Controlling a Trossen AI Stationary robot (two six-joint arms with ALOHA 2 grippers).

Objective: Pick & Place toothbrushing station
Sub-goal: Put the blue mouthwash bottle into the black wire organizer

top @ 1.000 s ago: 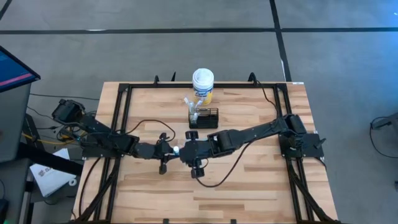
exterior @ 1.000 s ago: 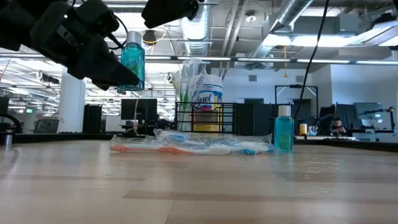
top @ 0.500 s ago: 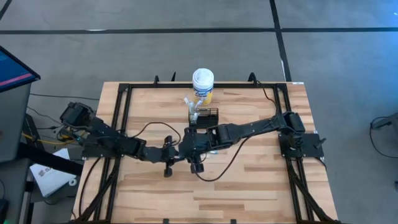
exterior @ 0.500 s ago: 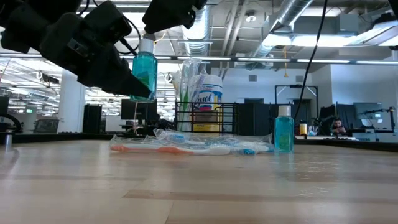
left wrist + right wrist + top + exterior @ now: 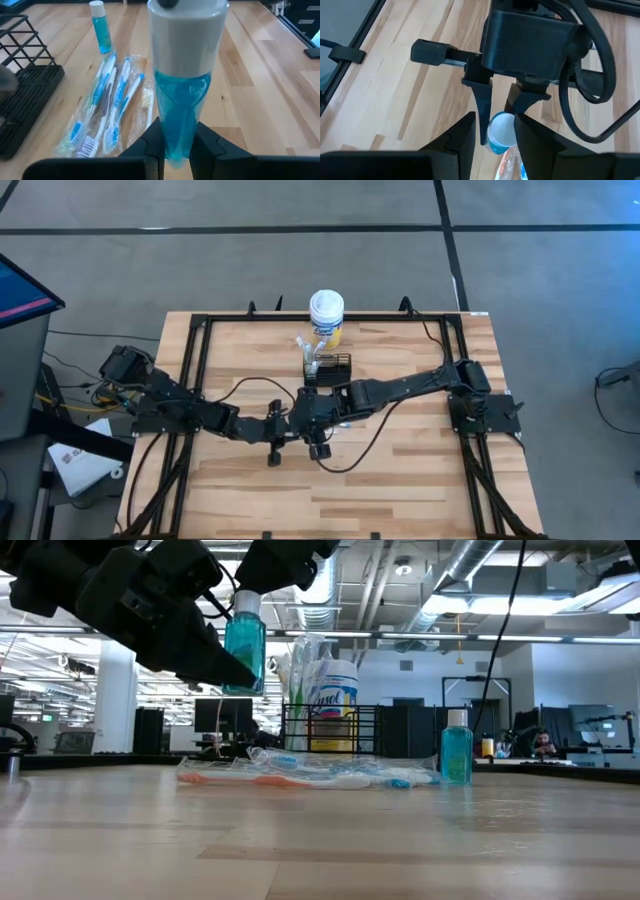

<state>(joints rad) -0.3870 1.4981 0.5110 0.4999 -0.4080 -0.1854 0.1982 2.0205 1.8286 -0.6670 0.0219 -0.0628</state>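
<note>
Mouthwash bottle point(image 5: 182, 95) sat clamped in left gripper point(image 5: 176, 142), lifted off table point(image 5: 400, 470) at mid-table. Right gripper point(image 5: 494, 127) hovered w/ fingers apart around bottle's white cap. Toothbrushing station point(image 5: 328, 369) stood just in front of yellow canister point(image 5: 327, 316), near packaged toothbrushes point(image 5: 107, 112).

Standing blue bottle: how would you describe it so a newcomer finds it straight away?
Start at the yellow canister at the table's back edge, with the black caddy before it. Wrapped toothbrushes lie by the caddy, and the bottle stands upright on the wood at their end. Its twin is in the air, in the left gripper; this one stands alone.
</note>
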